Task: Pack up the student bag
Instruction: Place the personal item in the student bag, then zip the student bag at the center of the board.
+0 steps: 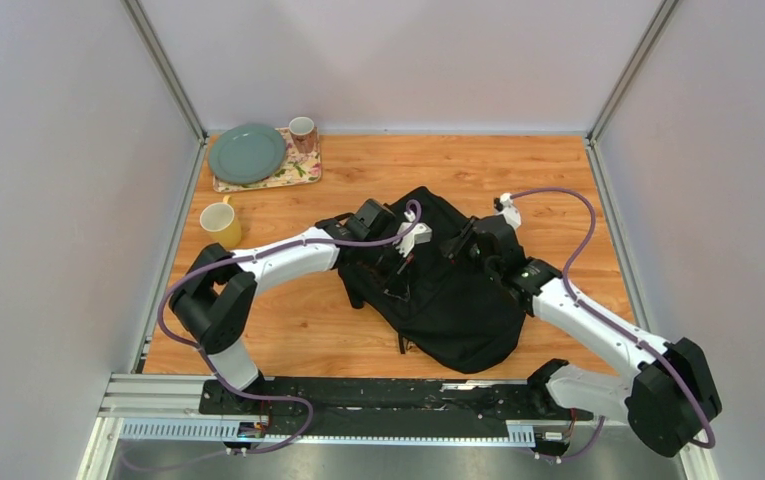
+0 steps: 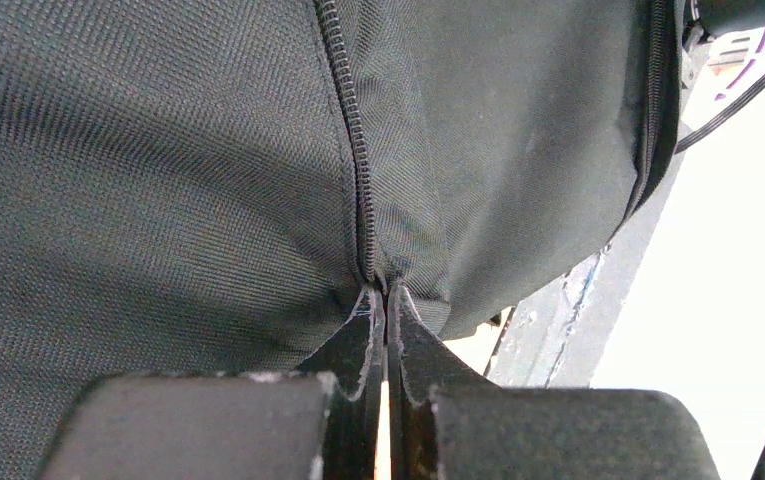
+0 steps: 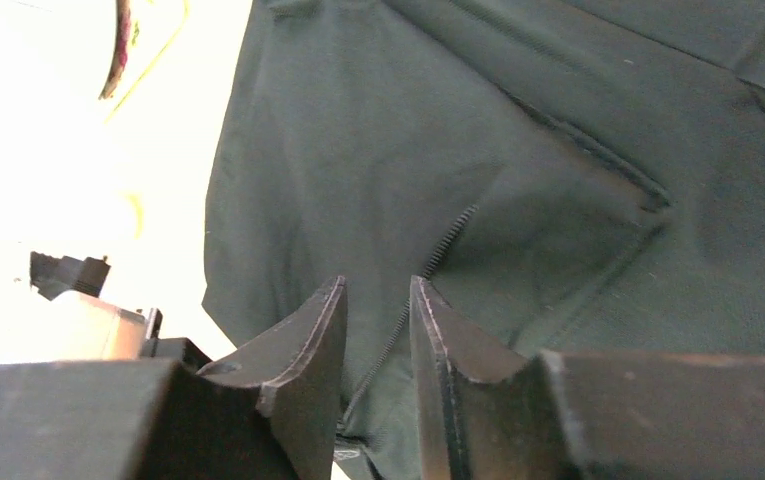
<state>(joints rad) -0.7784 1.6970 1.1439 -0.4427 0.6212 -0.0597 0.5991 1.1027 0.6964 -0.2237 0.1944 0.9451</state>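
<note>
Student bag (image 1: 458, 305) on table (image 1: 298, 335), left gripper (image 2: 386, 296) pinched tight on its zip seam (image 2: 351, 150) — right gripper (image 3: 378, 292) narrowly parted, empty.

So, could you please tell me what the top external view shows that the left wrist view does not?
Only the top external view shows the green plate, the yellow mug, the pink mug and the whole outline of the student bag. Only the left wrist view shows the left gripper shut, pinching the bag's fabric at the end of its zip. Both views show the black bag.
</note>
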